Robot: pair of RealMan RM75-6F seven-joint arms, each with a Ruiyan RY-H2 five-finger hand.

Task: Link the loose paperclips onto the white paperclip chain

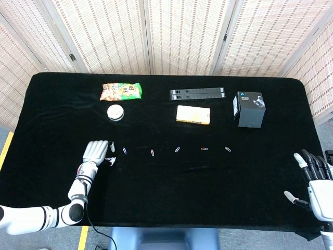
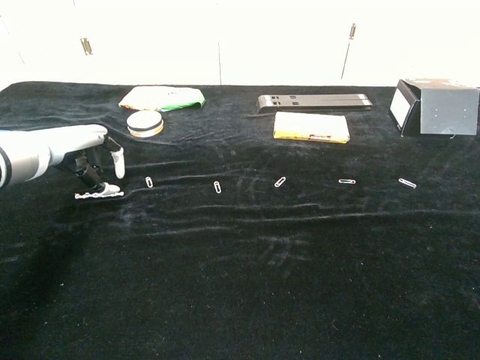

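the left hand [image 2: 84, 156] sits low at the near left of the black table [image 1: 166, 198], thumb down at the white paperclip chain [image 2: 96, 194], index finger still clear of it; a firm grip cannot be confirmed. this looks like the pickup step. next, lift the chain toward the nearest loose paperclip [image 2: 149, 181], just to its right. the right hand [image 1: 315, 179] waits far right, fingers spread and empty.

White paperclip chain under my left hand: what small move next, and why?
Probably close the left hand onto the white paperclip chain and lift slightly. Only its thumb tip is at the chain, which lies flat on the black cloth; the nearest loose paperclip waits just beside.
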